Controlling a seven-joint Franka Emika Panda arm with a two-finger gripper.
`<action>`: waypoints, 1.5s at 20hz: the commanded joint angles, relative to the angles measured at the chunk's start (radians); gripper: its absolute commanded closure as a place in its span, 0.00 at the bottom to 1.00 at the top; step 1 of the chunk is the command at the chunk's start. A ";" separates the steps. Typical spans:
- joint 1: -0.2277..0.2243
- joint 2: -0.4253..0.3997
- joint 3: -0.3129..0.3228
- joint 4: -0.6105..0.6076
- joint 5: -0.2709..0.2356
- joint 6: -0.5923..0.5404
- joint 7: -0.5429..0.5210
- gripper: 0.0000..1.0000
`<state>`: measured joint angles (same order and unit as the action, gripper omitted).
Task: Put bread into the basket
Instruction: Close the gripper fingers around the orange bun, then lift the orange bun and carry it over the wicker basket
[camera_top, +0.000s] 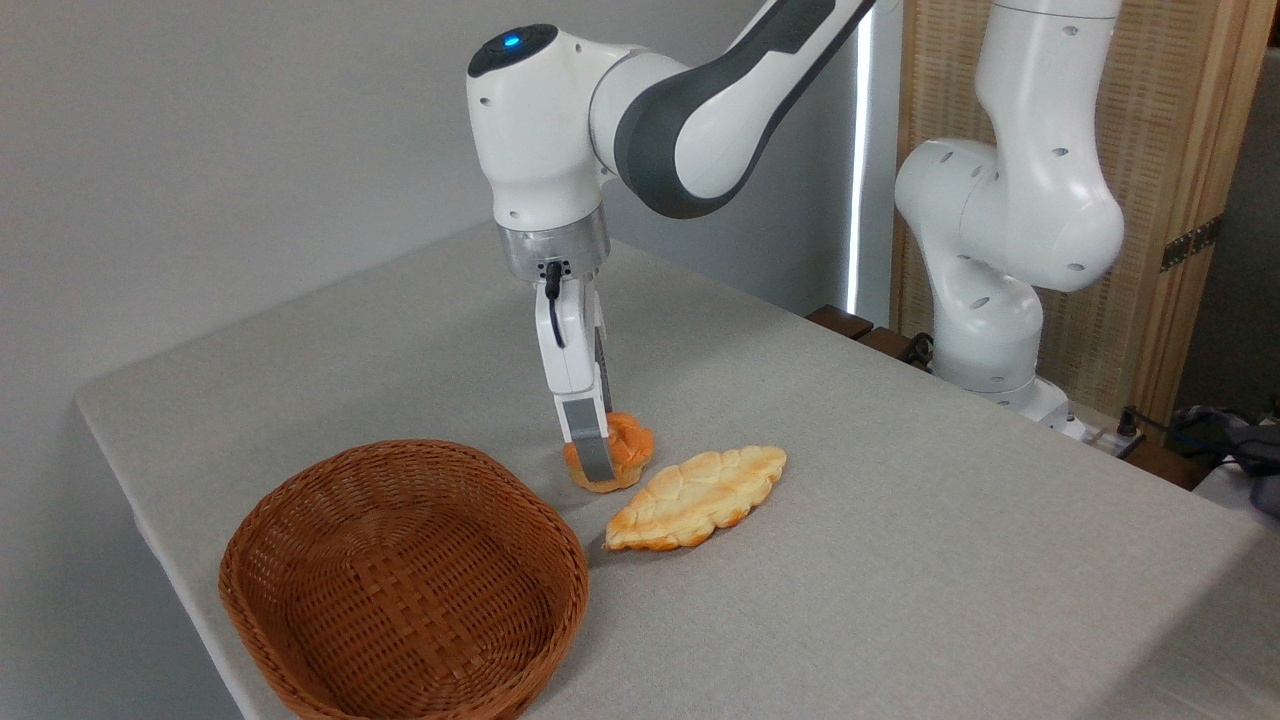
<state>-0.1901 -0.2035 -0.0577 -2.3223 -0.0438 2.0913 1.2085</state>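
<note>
My gripper (598, 455) is down at the bun (622, 448), a small orange lump with a cracked, lobed top sitting on the grey cloth table (900, 520); the near finger (590, 450) covers its left side, the far finger is hidden, so grip unclear. The oval woven basket (300, 560) sits just left, its bottom edge cut off, and a flat pale leaf-shaped loaf (700, 495) lies just right.

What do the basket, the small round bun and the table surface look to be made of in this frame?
The basket looks like brown woven wicker: crossing strands and a braided rim show. The bun at the gripper has a glossy orange-golden, cracked, lobed crust; real or replica bread cannot be told. The table seems covered in matte grey-beige cloth, with a fine, even texture.
</note>
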 joint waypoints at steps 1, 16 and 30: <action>-0.003 -0.005 0.004 -0.014 -0.007 0.021 0.031 0.49; -0.003 -0.014 0.006 -0.006 -0.008 -0.060 0.029 0.53; 0.008 0.001 0.022 0.231 -0.185 -0.229 -0.007 0.54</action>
<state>-0.1876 -0.2165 -0.0511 -2.1613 -0.1652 1.8928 1.2159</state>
